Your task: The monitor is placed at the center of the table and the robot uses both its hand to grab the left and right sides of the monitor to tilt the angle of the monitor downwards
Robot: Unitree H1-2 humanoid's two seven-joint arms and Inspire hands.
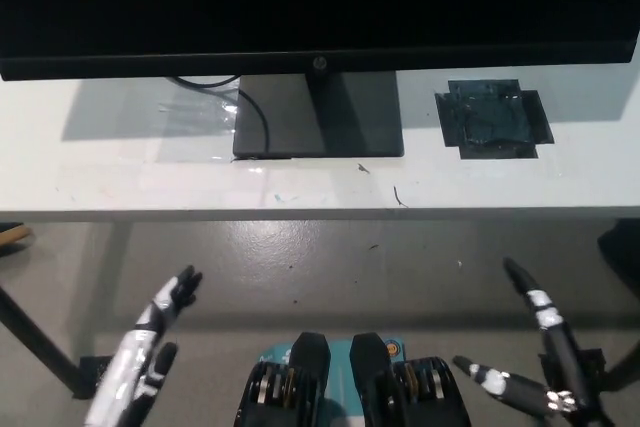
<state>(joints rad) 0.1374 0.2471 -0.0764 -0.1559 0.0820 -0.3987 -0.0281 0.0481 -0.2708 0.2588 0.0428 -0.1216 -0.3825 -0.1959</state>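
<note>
Monitor [300, 7] standing across the far side of the worktop [120, 182], roughly centred, screen dark and blank, thin bezel with a small logo at the bottom middle. Resting on a flat square base [320, 117] with a short neck rising behind; cable [255, 107] curling down beside the base on the left. Patch of dark tape [492, 119] stuck to the worktop right of the base, well clear of it. Screen edges running past both sides of the picture, so the actual grab points out of view. Left robot hand [150, 347], white, low at the lower left, fingers spread and holding nothing, well short of the worktop edge. Right robot hand [540, 367], black, low at the lower right, likewise spread and empty. Both apart from the monitor, set wide on either side, probably so as to reach up and outward to the two screen edges. Tilting not yet begun, by the look of it; reach still to come.
</note>
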